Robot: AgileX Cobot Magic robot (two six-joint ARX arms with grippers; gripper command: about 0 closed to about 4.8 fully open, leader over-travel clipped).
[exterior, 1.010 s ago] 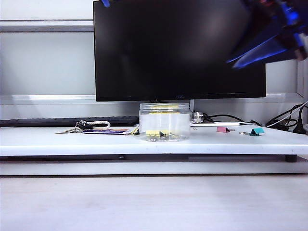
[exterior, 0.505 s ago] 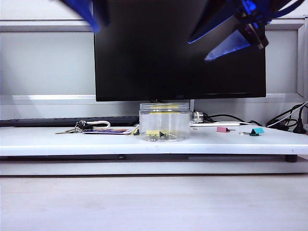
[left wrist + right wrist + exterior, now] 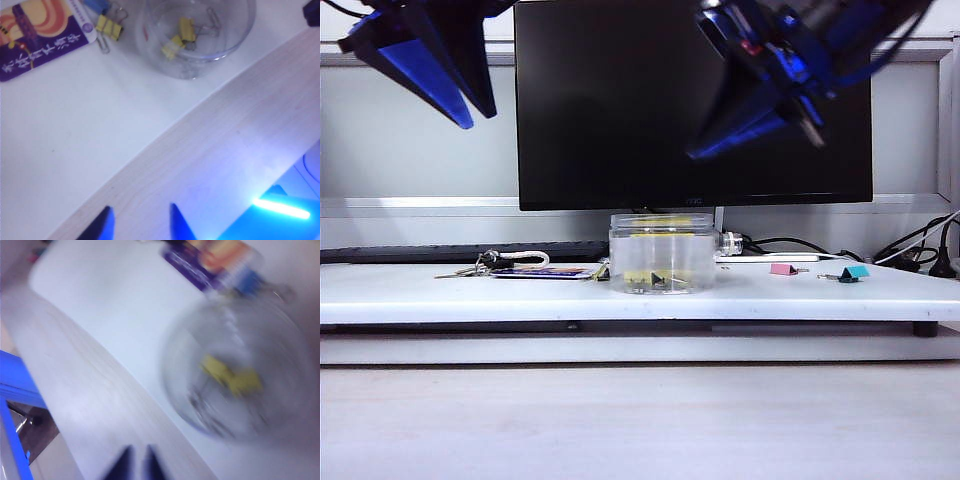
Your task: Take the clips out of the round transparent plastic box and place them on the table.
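While both claws hang high above the counter, yellow clips [image 3: 181, 36] remain inside the round transparent plastic box [image 3: 662, 253] at mid-counter.
My left claw [image 3: 140, 222] is spread; my right claw [image 3: 136, 462] is nearly closed, empty. I should reopen it, centre over the box, then descend vertically.
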